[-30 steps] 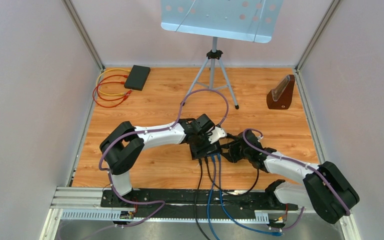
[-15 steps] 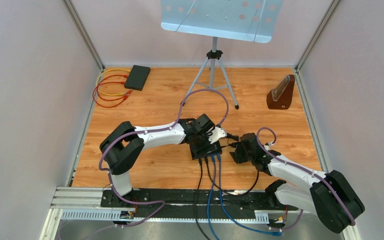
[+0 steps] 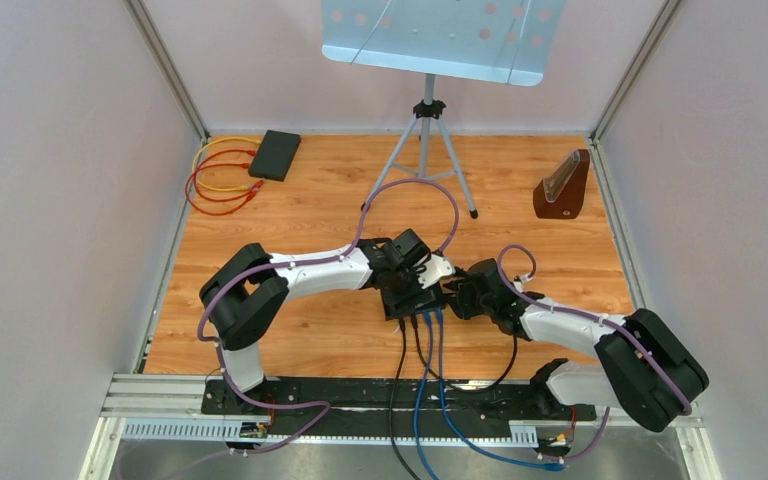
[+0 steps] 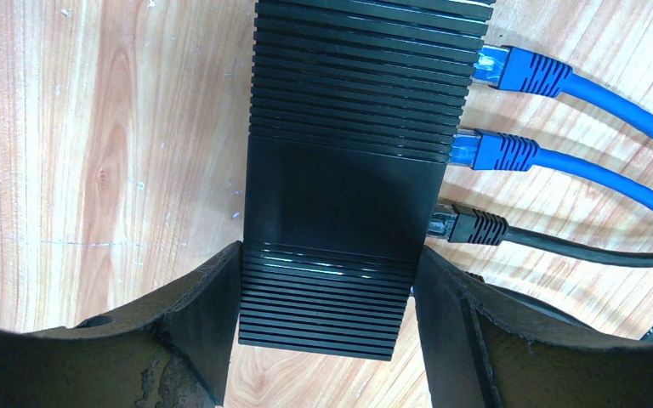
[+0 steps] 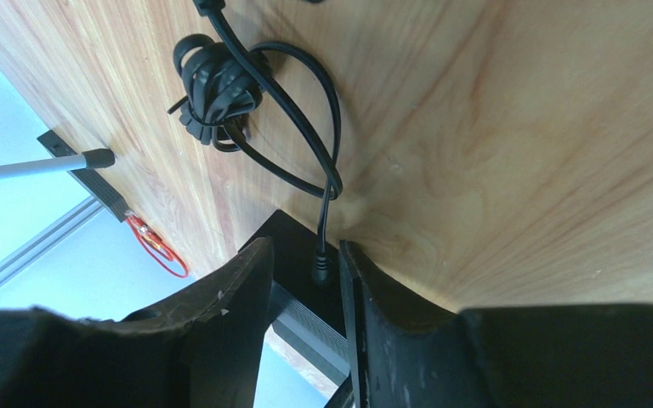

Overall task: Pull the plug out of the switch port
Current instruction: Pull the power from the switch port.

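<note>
light little plug: take it by the body, not the cord

the small black barrel plug point(image 5: 321, 270) sits low and centre in the right wrist view, pushed into the side of the black ribbed switch box point(image 4: 340, 170). it looks light and stiff, probably held by friction alone. its thin black cord point(image 5: 326, 223) is soft, so the moulded body is the place to pinch. the right gripper point(image 5: 306, 251) is part spread astride the plug, a gap showing on one side, not yet pinching. the left gripper point(image 4: 327, 257) presses both flanks of the box, bracing it
</note>
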Robot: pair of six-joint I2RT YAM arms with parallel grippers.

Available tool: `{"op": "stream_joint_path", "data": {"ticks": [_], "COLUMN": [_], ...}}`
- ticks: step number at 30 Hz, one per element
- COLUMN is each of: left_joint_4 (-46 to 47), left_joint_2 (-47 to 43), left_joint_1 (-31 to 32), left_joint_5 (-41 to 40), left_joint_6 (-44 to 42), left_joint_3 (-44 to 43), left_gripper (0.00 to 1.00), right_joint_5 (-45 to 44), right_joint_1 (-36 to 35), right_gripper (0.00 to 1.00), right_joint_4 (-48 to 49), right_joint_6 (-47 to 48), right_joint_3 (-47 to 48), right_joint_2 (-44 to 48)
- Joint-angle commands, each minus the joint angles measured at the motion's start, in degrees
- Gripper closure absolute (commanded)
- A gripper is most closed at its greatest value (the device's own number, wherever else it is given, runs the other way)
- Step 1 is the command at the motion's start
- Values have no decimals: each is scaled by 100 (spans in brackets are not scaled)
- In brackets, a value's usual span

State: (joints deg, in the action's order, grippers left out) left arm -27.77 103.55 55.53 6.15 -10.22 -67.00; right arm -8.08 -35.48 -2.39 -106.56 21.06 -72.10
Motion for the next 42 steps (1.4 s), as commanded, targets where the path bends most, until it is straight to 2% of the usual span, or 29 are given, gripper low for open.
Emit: {"op": "stream_joint_path", "data": {"ticks": [1, 9, 12, 17, 20, 27, 29, 32, 33, 36, 42], "left_joint_4": [66, 118, 131, 124, 103, 101, 97, 116, 114, 124, 143], "left_joint_2": [46, -17, -42, -27, 11, 36, 33, 30, 37, 63, 64], "left_joint_1": [118, 121, 120, 125, 125, 124, 118, 125, 125, 125, 121], "left_joint_5": [266, 257, 274, 292, 286, 311, 312, 331, 333, 332, 336], "left_joint_6": [54, 106, 108, 83, 68, 79, 82, 100, 108, 132, 137], "left_joint_3": [87, 159, 182, 183, 163, 139, 123, 118, 113, 107, 104], "left_gripper": [31, 31, 31, 31, 32, 33, 33, 33, 33, 33, 33], "right_joint_5": [8, -174, -127, -68, -60, -212, -227, -170, -162, -100, -75], "right_joint_1": [-117, -178, -178, -178, -187, -209, -205, -204, -207, -213, -354], "right_gripper": [63, 72, 79, 79, 89, 96, 94, 72, 71, 76, 92], "right_joint_4": [-198, -217, -243, -288, -288, -270, -260, -239, -229, -235, -235], "right_joint_6": [92, 199, 232, 301, 426, 819, 730, 580, 554, 350, 95], "right_joint_3": [1, 41, 82, 159, 191, 180, 146, 135, 147, 169, 170], "right_joint_2": [-146, -95, -92, -146, -164, 28, 46, -11, -53, -193, -269]}}
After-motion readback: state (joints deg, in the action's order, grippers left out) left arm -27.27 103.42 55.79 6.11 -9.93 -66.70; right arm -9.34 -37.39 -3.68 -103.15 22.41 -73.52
